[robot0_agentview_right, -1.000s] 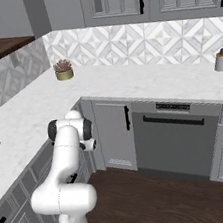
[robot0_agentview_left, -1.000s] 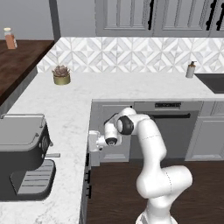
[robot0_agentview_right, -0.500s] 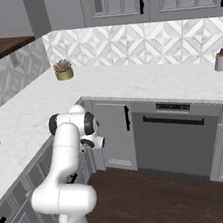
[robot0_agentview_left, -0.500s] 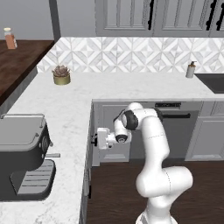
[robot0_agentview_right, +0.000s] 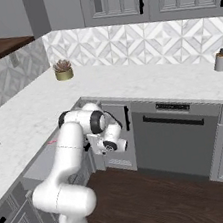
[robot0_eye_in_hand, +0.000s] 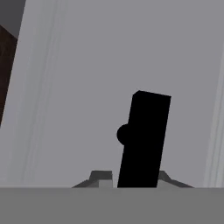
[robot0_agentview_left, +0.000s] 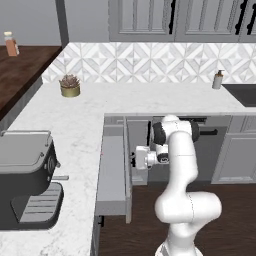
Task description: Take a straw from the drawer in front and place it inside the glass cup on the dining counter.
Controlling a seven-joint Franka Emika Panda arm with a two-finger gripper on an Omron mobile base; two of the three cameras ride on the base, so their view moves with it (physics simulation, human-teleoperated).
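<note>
The hand [robot0_agentview_left: 133,161] meets the drawer [robot0_agentview_left: 113,175] front — its fingertips hidden there — and the drawer's inside is mostly in view.

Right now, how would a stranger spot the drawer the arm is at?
Follow the L-shaped white marble counter to the coffee machine. Below the counter's edge a wide, shallow grey drawer stands pulled out, unlike the shut cabinet fronts nearby, the gripper closed on its black handle.

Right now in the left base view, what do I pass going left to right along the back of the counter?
Brown bottle on the dark shelf → potted plant → soap dispenser → dark sink edge.
</note>
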